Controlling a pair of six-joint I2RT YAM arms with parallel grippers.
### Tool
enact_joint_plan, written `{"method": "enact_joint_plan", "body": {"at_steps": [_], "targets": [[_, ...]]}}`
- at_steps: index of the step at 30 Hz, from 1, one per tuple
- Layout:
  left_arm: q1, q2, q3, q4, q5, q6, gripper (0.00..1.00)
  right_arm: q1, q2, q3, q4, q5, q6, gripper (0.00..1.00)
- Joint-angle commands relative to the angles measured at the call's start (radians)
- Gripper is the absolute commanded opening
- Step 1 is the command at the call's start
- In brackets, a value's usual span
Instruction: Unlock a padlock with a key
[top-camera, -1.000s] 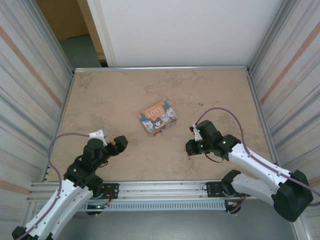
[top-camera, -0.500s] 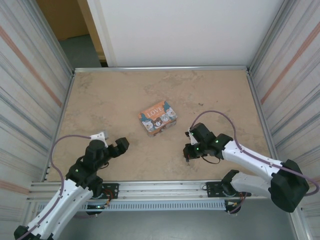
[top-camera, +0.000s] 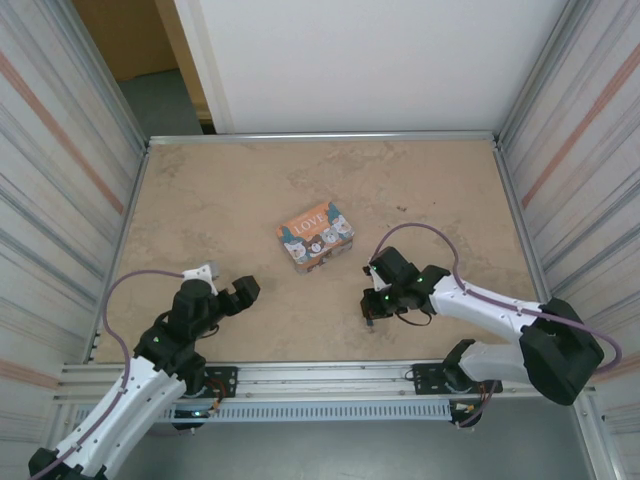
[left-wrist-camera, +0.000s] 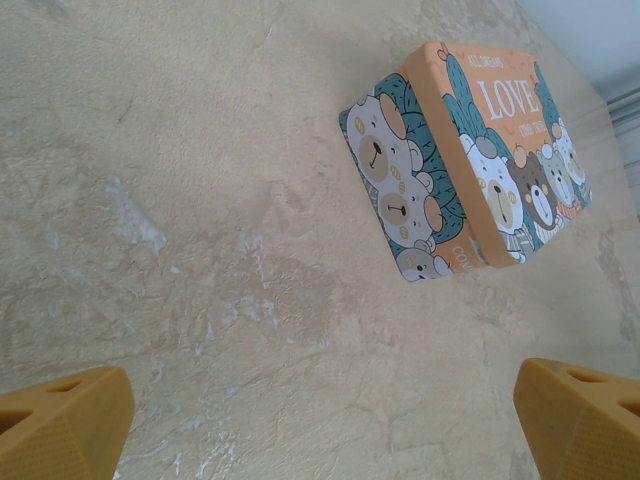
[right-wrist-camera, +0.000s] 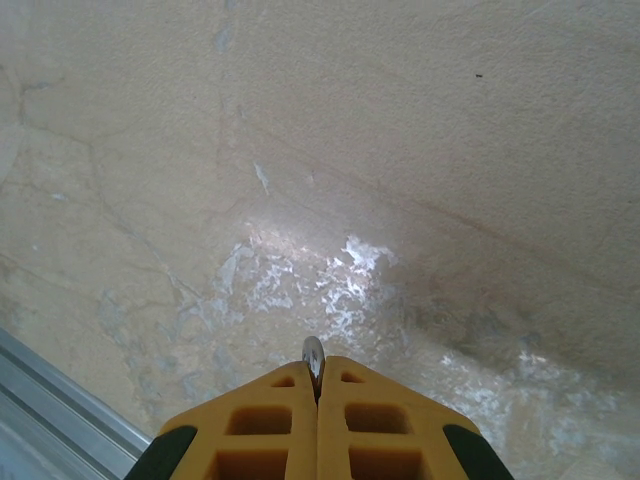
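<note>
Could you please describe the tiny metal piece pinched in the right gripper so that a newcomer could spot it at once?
Start at the tan table and find the right gripper, low near its front edge, right of the orange box. A pale grey sliver, the key, peeks from between its shut yellow jaws. It is the one shiny metal bit against yellow plastic.

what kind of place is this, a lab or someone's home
Most likely a lab robot cell, not a home: a stone-look table fenced by aluminium rails and ribbed panel walls, with a left arm and right arm bolted at its near edge.
</note>
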Motion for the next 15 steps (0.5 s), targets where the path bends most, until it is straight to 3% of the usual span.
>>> {"method": "enact_joint_plan", "body": {"at_steps": [1, 15], "targets": [[0.009, 0.004, -0.014, 0.018, 0.007, -0.013, 0.98, 0.011, 0.028, 0.000, 0.025, -0.025, 0.028, 0.02], [0.011, 0.004, -0.017, 0.018, 0.010, -0.018, 0.98, 0.019, 0.107, -0.006, 0.082, -0.027, 0.032, 0.02]]}}
